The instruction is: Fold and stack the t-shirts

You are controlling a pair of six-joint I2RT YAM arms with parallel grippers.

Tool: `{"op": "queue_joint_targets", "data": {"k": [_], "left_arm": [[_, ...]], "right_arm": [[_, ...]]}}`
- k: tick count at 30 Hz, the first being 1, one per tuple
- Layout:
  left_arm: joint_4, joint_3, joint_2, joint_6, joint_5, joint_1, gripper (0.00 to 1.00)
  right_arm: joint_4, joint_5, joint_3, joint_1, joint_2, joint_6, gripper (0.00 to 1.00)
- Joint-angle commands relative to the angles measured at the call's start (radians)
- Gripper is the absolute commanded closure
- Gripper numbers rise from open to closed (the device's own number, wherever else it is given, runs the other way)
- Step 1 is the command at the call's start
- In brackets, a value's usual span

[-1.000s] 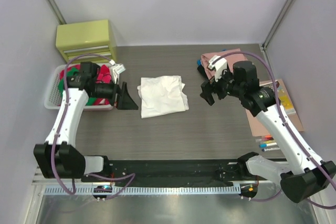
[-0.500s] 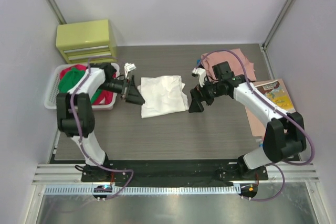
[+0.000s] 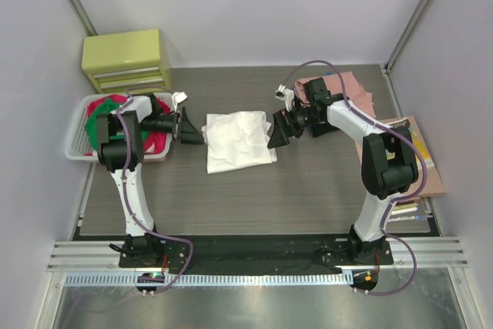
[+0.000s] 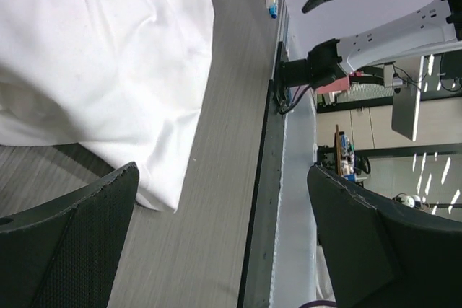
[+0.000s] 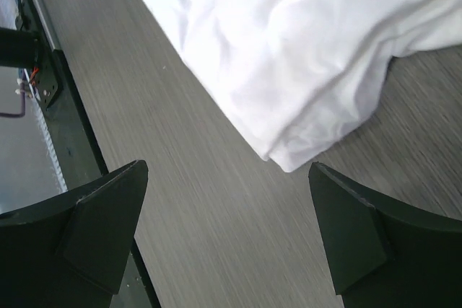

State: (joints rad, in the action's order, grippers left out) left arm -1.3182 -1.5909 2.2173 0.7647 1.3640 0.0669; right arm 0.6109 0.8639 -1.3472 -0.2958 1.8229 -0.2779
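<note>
One white t-shirt [image 3: 239, 140], left end effector [image 3: 189, 126], right end effector [image 3: 276, 132] — both agape

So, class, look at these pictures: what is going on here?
Two robot arms are set on either side of a white t-shirt that lies roughly folded mid-table. The left gripper is at its left edge and the right gripper at its right edge. Both are open and neither holds cloth. A red shirt and a green shirt lie in the basket on the left. A pink shirt lies far right.
</note>
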Motion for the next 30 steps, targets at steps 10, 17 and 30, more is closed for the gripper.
{"op": "queue_joint_targets", "data": {"k": [10, 17, 30], "left_arm": [[-0.337, -0.033, -0.138, 0.031, -0.019, -0.122, 0.00], [0.527, 0.233, -0.633, -0.619, -0.684, -0.298, 0.00], [0.628, 0.307, -0.910, -0.726, -1.214, -0.305, 0.00]], "right_arm": [[-0.066, 0.024, 0.063, 0.078, -0.105, 0.011, 0.00], [-0.048, 0.000, 0.103, 0.080, -0.201, -0.017, 0.00], [-0.141, -0.196, 0.233, 0.018, -0.395, 0.032, 0.00]]}}
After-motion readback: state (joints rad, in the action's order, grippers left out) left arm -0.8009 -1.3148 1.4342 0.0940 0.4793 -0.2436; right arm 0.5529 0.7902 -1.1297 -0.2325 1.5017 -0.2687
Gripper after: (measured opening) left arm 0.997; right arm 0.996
